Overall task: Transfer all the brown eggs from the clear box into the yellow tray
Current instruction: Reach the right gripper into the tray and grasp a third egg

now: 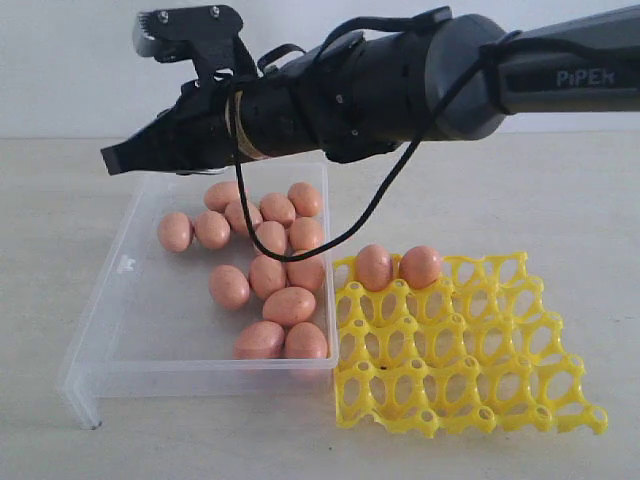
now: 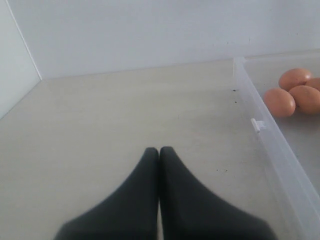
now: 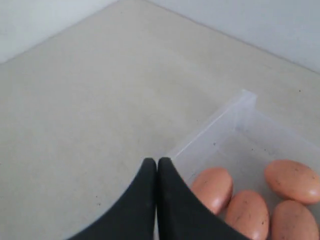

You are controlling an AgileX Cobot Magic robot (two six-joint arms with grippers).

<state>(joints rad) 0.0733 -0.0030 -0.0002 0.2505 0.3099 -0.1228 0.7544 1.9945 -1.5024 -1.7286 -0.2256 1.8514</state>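
Several brown eggs [image 1: 267, 275] lie loose in the clear box [image 1: 120, 330], mostly toward its right half. Two more eggs [image 1: 373, 266] sit in back-row cups of the yellow tray [image 1: 470, 370], which lies right of the box. My right gripper [image 1: 112, 158] reaches across above the box's far left corner, shut and empty; in its wrist view the tips [image 3: 157, 161] hover over the box's wall [image 3: 215, 125] beside eggs [image 3: 212, 189]. My left gripper [image 2: 159, 150] is shut on nothing, over bare table left of the box wall [image 2: 260, 125], with eggs [image 2: 280, 101] beyond.
The pale table [image 1: 60, 200] spreads around both containers, and a white wall [image 1: 60, 60] stands behind. The right arm's black body and cable [image 1: 380, 90] hang over the back of the box and tray. The box's latch tab [image 2: 256, 124] juts from its wall.
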